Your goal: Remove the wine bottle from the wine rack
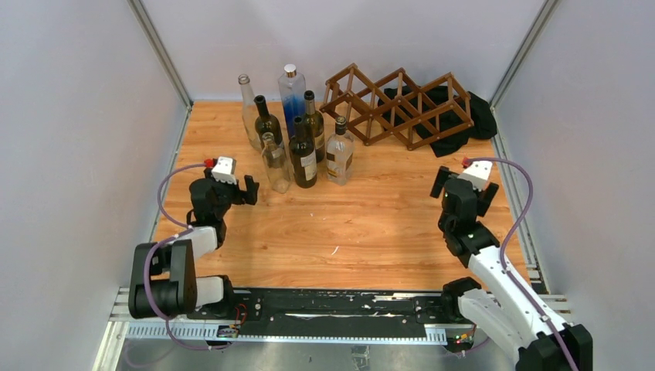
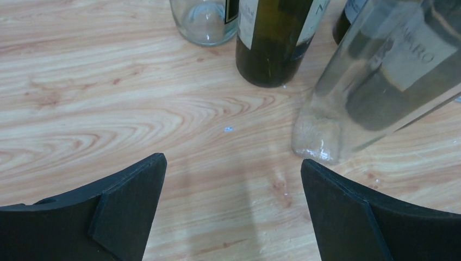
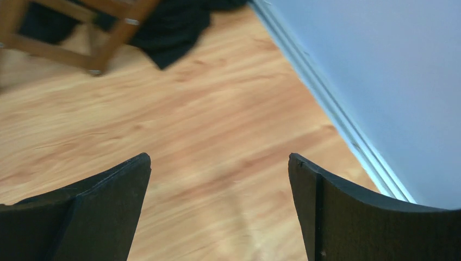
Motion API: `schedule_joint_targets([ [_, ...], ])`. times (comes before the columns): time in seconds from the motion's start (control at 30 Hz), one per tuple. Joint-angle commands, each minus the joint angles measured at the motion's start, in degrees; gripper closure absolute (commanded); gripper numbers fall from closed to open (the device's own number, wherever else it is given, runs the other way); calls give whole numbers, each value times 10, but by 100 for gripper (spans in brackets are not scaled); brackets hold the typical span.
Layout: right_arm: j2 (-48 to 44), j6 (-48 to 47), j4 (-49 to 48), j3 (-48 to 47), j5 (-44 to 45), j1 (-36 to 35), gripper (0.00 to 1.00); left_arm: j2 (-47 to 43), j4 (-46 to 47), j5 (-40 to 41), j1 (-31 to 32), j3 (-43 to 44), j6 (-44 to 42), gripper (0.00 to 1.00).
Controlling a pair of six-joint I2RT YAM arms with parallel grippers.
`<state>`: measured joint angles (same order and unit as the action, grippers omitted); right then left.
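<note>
- The left gripper (image 2: pixel 234 161) sits at 9 o'clock over the wooden tabletop (image 1: pixel 371 232), fingers spread wide apart and holding nothing.
- The right gripper (image 3: pixel 218 157) sits at 3 o'clock near the side wall, fingers likewise wide apart and holding nothing.
- At 11 o'clock a clear glass bottle (image 1: pixel 276 164) stands upright nearest the left gripper. A dark wine bottle (image 1: pixel 303 158) stands just beside it, with more upright bottles behind.
- The wine rack (image 1: pixel 398 104) stands at 1 o'clock by the back wall, apart from the bottles, with a black cloth (image 1: pixel 483 116) behind its right end.
</note>
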<state>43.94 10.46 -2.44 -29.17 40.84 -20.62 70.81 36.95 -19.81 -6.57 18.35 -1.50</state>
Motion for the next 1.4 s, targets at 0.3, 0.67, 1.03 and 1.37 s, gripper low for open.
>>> schedule_joint_targets([
  [0.3, 140, -7, -321, 153, 21, 146, 4, 75, 385, 49, 29, -145, -17, 0],
  [0.67, 299, -139, -599, 213, -158, 146, 4, 65, 307, 99, 48, -113, -22, 0],
  [1.03, 389, -155, -634, 178, -188, 152, 0, 81, 270, 122, 50, -80, -10, 0],
  [1.37, 382, -160, -614, 174, -179, 146, 0, 82, 262, 122, 51, -76, -13, 0],
])
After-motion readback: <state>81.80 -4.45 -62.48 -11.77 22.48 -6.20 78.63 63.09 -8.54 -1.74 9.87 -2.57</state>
